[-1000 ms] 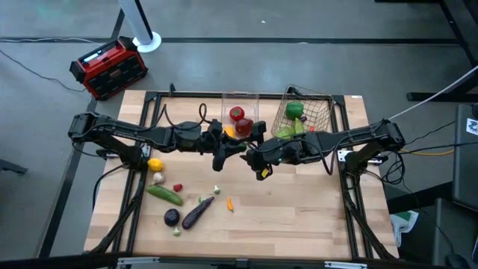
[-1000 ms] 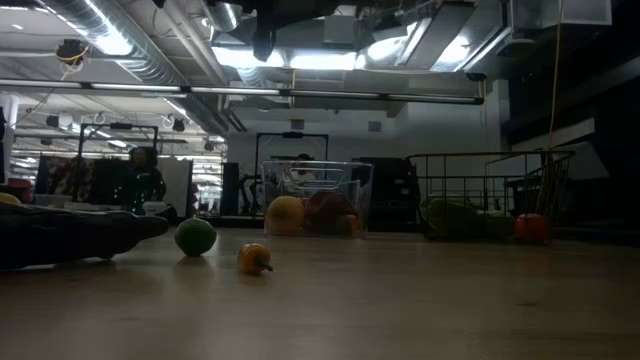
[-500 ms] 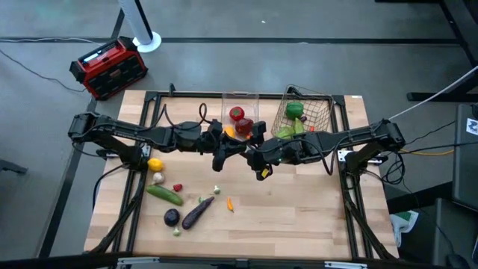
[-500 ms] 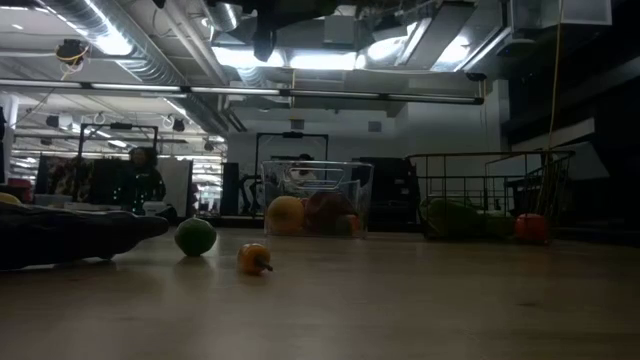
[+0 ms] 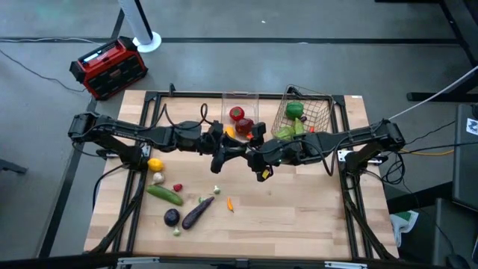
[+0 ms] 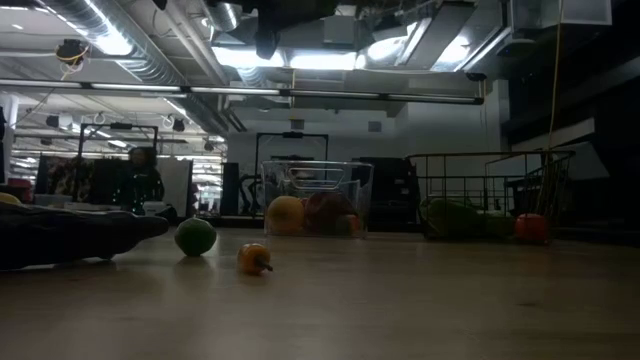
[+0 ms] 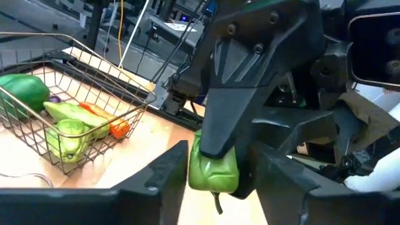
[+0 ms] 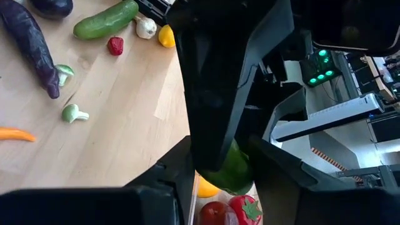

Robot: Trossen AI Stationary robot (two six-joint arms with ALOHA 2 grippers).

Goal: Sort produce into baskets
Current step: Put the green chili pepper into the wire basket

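A: Where are my arms meeting?

B: Over the table's [image 5: 314,217] middle, my left end effector [image 5: 237,152] and right end effector [image 5: 252,155] are facing each other, a pepper [image 7: 212,169] sitting between them.

A: And the containers?

B: The bin [image 5: 240,99] is standing behind them, the wire basket [image 5: 321,104] to its right. Loose produce [image 5: 183,202] is lying front-left.

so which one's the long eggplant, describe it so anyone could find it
Start at the wooden table and go to the loose produce on its left front part, below the left arm. The long eggplant lies there slanted, beside a round eggplant. It is the only long, dark purple piece; the cucumber nearby is green.
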